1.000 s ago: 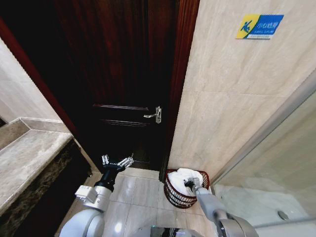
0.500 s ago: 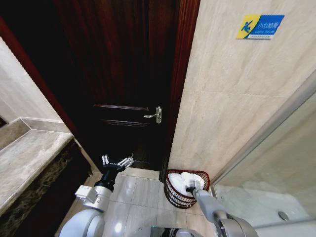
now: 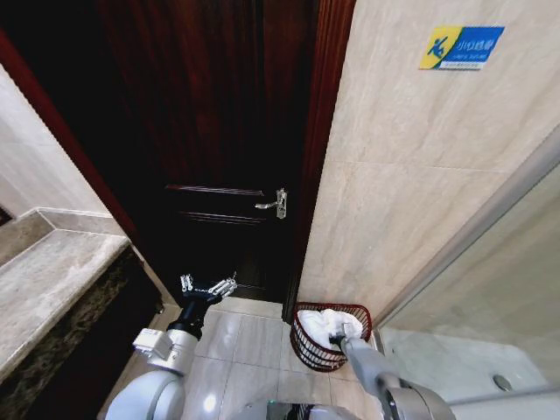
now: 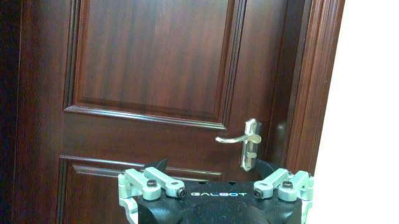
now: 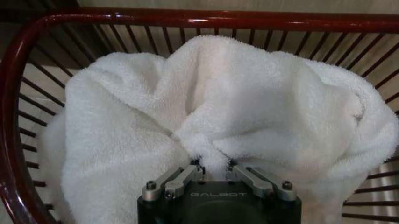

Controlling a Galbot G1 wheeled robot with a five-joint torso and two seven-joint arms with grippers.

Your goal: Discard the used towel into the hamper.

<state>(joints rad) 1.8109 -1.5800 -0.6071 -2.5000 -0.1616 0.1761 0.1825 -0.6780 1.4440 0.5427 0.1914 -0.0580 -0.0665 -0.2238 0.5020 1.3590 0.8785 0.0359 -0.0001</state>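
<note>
the fluffy white towel (image 5: 212, 126) sits bunched inside the round dark red-brown ribbed hamper (image 5: 187, 19), the right gripper (image 5: 214, 171) pinching a fold; only letting go remains. the left gripper (image 4: 215, 179) hangs spread before the door.

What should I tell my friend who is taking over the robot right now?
Right gripper: down inside the hamper, fingers shut on a pinch of the white towel.
Left gripper: idle, open, held up in front of the dark wooden door.
Hamper: on the floor by the tiled wall, right of the door.
Done: the towel is bunched inside the hamper's rim.
Left: let go of the towel and lift the right arm out.
</note>
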